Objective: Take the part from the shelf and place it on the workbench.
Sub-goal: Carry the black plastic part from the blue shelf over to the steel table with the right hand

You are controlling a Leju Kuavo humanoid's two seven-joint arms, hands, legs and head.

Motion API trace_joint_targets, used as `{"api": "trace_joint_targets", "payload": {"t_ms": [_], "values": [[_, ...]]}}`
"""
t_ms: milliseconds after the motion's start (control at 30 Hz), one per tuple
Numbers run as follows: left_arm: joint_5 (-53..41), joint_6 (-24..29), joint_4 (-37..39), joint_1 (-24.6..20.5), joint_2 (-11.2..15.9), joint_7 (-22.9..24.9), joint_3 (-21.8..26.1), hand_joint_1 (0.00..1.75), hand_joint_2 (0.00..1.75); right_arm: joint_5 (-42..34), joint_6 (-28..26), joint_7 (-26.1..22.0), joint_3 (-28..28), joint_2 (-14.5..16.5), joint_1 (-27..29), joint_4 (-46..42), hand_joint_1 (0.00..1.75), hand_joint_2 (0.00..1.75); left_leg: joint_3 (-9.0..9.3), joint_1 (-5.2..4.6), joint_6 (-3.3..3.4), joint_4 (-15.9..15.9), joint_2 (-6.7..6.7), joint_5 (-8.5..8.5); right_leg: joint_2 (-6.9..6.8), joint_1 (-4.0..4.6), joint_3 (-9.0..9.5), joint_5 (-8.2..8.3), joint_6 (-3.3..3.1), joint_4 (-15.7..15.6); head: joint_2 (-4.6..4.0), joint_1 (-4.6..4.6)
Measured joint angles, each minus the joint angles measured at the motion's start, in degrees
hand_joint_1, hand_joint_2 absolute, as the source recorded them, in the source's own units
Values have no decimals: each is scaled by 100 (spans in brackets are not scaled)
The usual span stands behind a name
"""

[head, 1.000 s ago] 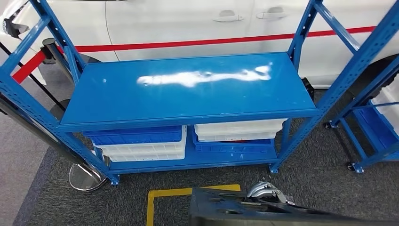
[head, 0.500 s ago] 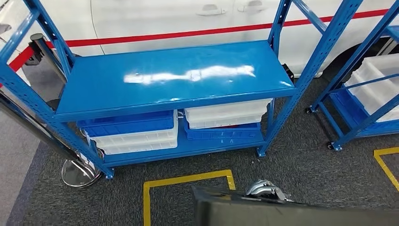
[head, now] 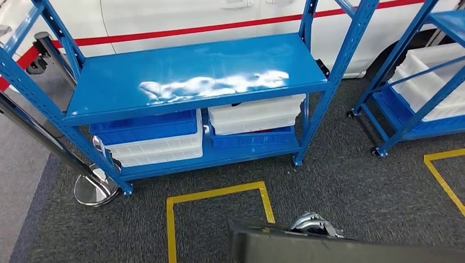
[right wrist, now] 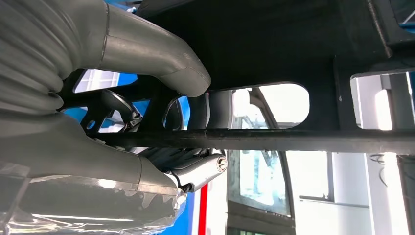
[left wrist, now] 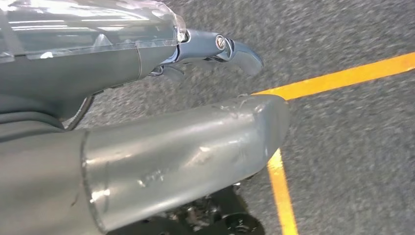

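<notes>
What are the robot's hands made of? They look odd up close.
The left hand has a thick, smooth grey thumb with scuff marks and a shiny silver finger showing a small screw head. The right hand has a grey ribbed cover at the wrist, a grey thumb, darker fingers, and clear plastic film over its casing.

Shelf (head: 192,82): bright blue frame and deck, white glare streak across the deck. Bins on its lower level: blue bins (head: 145,130), white bins (head: 255,114). Floor carpet (head: 351,186): dark grey, speckled, with yellow tape outlines (head: 216,193). Car (head: 181,16): white with a red stripe. Held part (head: 340,252): matte black. Right hand (head: 312,223): silver-grey.
</notes>
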Motion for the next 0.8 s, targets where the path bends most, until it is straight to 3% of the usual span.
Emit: {"api": "trace_joint_targets", "payload": {"t_ms": [100,133,167,200,267,333,400,467,500,600,633,667,700,733,767,800], "values": [[-2,-21,0,18,-6,8,5,0,0,-7,-1,2,-19,14,22,0,175,175,-241,21,-59,930,-89,-842,7,16,-263,210,-84,14,0,-31],[-2,-26,0,17,-6,10,6,0,0,-9,0,4,-26,18,32,0,175,175,-272,22,-66,1240,-94,-963,19,25,-369,281,-84,32,0,-31],[-2,-31,0,15,-4,11,8,0,0,-11,1,7,-34,22,40,0,175,175,-242,22,-66,1430,-96,-948,31,31,-480,350,-78,57,0,-32],[-2,-34,0,14,-1,12,9,0,0,-11,1,10,-43,26,47,0,175,175,-129,22,-62,1441,-98,-815,45,35,-591,413,-68,89,0,-32],[-10,-43,-1,8,3,15,9,0,0,-11,4,15,-65,38,56,-3,175,175,396,22,-27,868,-138,-524,78,35,-795,526,-33,165,0,-33],[-23,-48,-3,-3,7,20,8,0,0,-11,11,18,-87,57,62,-13,175,175,985,3,29,15,-211,-565,107,48,-927,632,25,233,0,-33],[-39,-49,-4,-6,10,27,9,0,0,-11,19,20,-101,75,70,-23,175,175,1179,-30,91,-361,-235,-678,127,51,-964,740,97,239,0,-36],[-55,-53,-4,-6,9,27,10,0,0,-11,27,22,-114,87,93,-39,175,175,1098,-22,177,-381,-187,-577,148,34,-993,774,172,237,0,-36],[-61,-58,-4,-8,8,21,11,0,0,-11,32,23,-121,92,106,-48,175,175,1039,-13,229,-393,-157,-513,150,26,-1037,644,200,320,0,-27],[-62,-61,-4,-5,9,4,15,0,0,-6,57,22,-154,96,130,-58,175,175,806,-3,315,-408,-54,-335,132,1,-1268,-169,265,1130,0,7],[-62,-56,-4,0,9,4,16,0,0,-4,64,22,-167,97,137,-59,175,175,724,-5,316,-403,-10,-276,127,-6,-1331,-304,289,1478,0,9],[-63,-50,-4,5,10,5,16,0,0,-4,68,22,-180,97,145,-59,175,175,641,-7,311,-395,40,-219,118,-13,-1348,-282,308,1740,0,9],[-65,-46,-4,7,10,6,16,0,0,-4,69,22,-192,97,154,-59,175,175,559,-10,301,-384,92,-168,102,-17,-1294,-140,318,1853,0,10],[-67,-45,-4,7,10,6,16,0,0,-4,69,22,-203,97,162,-60,175,175,487,-12,286,-366,141,-125,68,-19,-1136,45,314,1761,0,9],[-68,-45,-4,5,10,5,17,0,0,-4,68,22,-213,99,170,-61,175,175,434,-15,267,-342,187,-91,-4,-15,-863,173,294,1461,0,9],[-67,-47,-4,7,9,5,17,0,0,-4,68,22,-219,103,176,-64,175,175,391,-26,246,-311,228,-69,-112,2,-523,174,264,1020,0,10]]}}
